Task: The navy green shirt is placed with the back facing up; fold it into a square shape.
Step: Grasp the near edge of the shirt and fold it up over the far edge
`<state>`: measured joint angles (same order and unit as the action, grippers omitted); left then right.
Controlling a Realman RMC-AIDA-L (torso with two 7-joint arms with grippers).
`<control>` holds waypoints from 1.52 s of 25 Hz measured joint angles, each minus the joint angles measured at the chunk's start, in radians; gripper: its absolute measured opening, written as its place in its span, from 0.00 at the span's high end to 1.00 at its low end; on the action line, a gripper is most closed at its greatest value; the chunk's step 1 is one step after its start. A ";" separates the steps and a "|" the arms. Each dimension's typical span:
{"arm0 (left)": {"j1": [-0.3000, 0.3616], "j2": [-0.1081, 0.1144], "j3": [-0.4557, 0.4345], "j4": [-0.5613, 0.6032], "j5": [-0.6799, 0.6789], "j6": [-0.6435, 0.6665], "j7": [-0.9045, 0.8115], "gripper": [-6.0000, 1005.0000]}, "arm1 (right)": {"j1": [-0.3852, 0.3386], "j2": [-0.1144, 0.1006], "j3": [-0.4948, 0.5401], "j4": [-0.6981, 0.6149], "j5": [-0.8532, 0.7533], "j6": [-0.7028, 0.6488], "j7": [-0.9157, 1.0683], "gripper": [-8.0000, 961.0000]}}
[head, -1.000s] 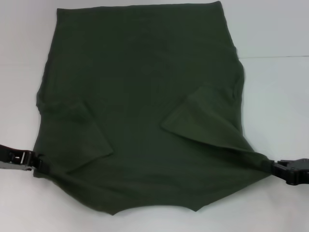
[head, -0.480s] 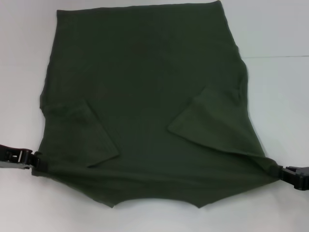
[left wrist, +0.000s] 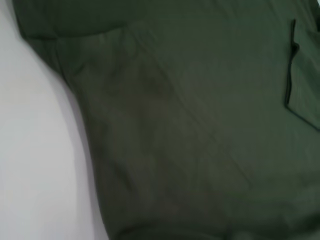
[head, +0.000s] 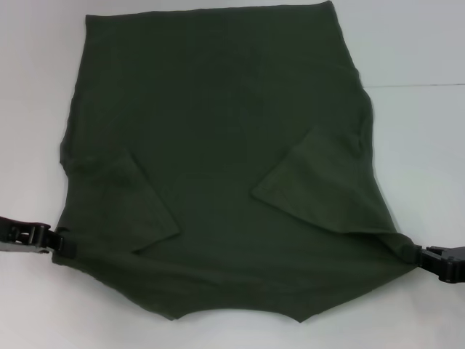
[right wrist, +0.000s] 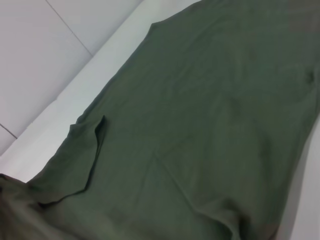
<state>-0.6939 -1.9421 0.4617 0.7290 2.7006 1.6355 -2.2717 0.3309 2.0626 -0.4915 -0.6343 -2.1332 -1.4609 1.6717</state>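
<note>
The navy green shirt lies spread flat on the white table, plain side up, with both sleeves folded inward: one sleeve on the left and the other sleeve on the right. My left gripper is shut on the shirt's near left corner. On the opposite side my right gripper pinches the near right corner, and the cloth is drawn to a point there. The left wrist view is filled by olive fabric. In the right wrist view the shirt stretches away over the table.
The white table surrounds the shirt, with a thin seam line running across it on the right. The shirt's far hem reaches the top of the head view.
My right gripper has barely moved, and the shirt's near edge is about as wide as before. The left gripper has shifted only slightly and the near edge has settled a little lower.
</note>
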 joint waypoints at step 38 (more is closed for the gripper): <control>0.078 0.031 -0.212 0.058 -0.055 0.345 0.432 0.96 | -0.014 -0.085 0.087 0.064 0.028 -0.291 -0.195 0.93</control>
<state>-0.6158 -1.9108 0.2496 0.7872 2.6461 1.9802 -1.8401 0.3164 1.9779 -0.4047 -0.5705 -2.1053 -1.7516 1.4766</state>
